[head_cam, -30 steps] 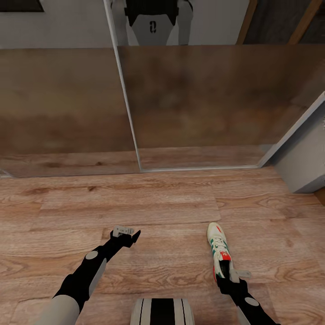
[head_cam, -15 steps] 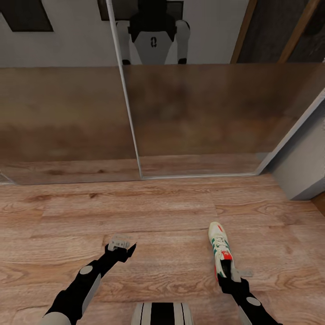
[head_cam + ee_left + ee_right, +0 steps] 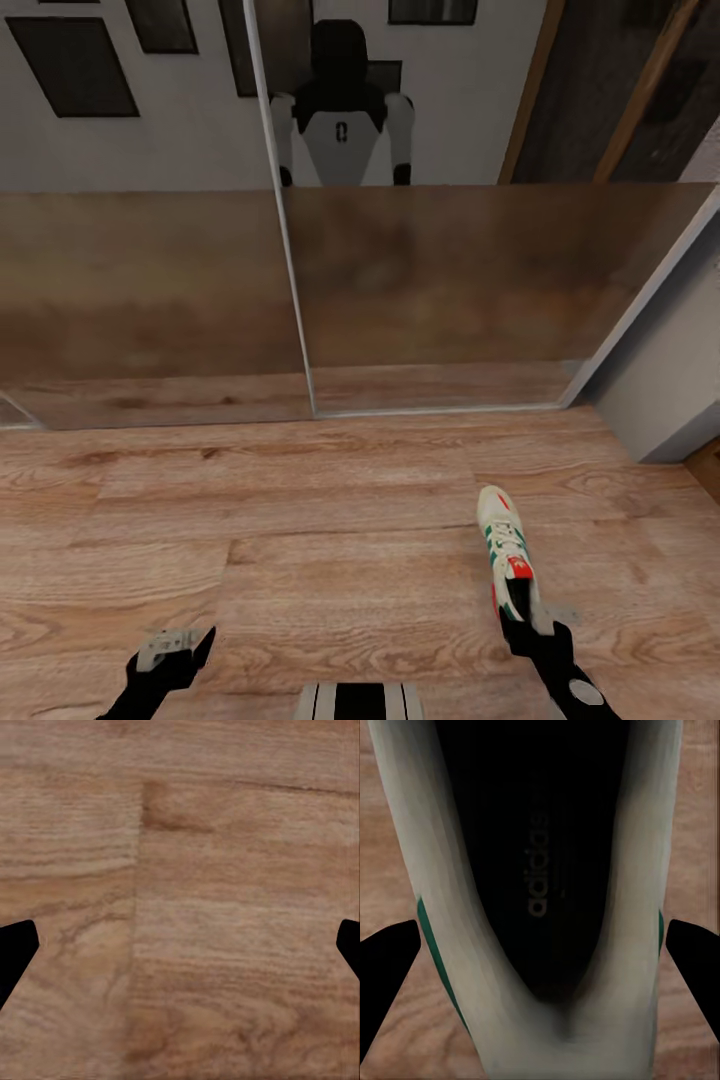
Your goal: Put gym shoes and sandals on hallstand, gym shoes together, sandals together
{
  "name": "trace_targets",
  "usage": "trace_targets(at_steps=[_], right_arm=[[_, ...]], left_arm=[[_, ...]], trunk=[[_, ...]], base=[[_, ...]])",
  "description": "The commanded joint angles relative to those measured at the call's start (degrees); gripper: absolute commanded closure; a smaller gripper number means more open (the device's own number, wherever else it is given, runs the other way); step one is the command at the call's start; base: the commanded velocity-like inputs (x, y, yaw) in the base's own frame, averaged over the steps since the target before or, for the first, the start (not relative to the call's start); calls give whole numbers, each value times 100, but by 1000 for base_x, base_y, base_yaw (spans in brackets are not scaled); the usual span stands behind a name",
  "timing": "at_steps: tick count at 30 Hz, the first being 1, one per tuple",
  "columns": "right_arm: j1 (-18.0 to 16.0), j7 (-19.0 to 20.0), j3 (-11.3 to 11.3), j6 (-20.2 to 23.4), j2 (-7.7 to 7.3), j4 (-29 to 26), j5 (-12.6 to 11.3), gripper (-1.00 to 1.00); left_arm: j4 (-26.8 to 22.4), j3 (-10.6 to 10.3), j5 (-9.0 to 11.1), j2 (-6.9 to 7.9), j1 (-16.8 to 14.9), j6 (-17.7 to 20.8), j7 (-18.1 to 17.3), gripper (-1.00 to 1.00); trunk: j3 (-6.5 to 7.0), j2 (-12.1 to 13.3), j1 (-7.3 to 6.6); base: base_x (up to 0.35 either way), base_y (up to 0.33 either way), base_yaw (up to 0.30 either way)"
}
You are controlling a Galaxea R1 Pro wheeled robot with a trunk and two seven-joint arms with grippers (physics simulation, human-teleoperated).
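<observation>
One white gym shoe (image 3: 503,540) with green stripes and red accents points away from me over the corridor floor (image 3: 330,500). My right gripper (image 3: 528,618) is shut on its heel end. In the right wrist view the gym shoe's dark inside (image 3: 540,855) lies between the two black fingertips (image 3: 390,960), which press its white sides. My left gripper (image 3: 176,646) is open low at the near left. In the left wrist view it (image 3: 184,937) has only bare planks (image 3: 225,870) between its fingers. The sandals and the hallstand are out of view.
Mirrored sliding doors (image 3: 420,290) stand ahead, split by a pale frame (image 3: 290,300), and reflect my own body (image 3: 342,120). A pale grey panel (image 3: 665,380) juts in at the right. My base (image 3: 360,702) shows at the near edge.
The camera has tilted up, showing more of the mirror. My left arm has pulled back toward me and to the left. The right gripper still holds the gym shoe in about the same place.
</observation>
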Motion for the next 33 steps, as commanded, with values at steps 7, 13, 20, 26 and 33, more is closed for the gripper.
trace_targets(at_steps=[7, 13, 20, 26, 33], right_arm=[[62, 7, 9, -773, -16, 771, -56, 100], [66, 12, 11, -1163, -15, 1274, -63, 100], [67, 16, 13, -1616, 4, 1659, -61, 100], [67, 15, 13, -1992, 15, 1871, -53, 100], [69, 9, 13, -2004, 21, 1887, -44, 100]], left_arm=[[205, 630, -3, -25, 328, -254, -51, -100], [710, 705, -24, -29, 359, -857, -46, -100], [853, 714, -38, -58, 362, -975, 17, -100], [877, 645, -69, -33, 362, -1001, 653, -100], [890, 654, -428, -81, 362, -1003, 701, -100]], trunk=[[215, 8, -19], [402, 16, -34], [620, 26, -52], [806, 34, -68], [1007, 198, -163]], base=[[0, 0, 0], [0, 0, 0], [0, 0, 0], [0, 0, 0], [0, 0, 0]])
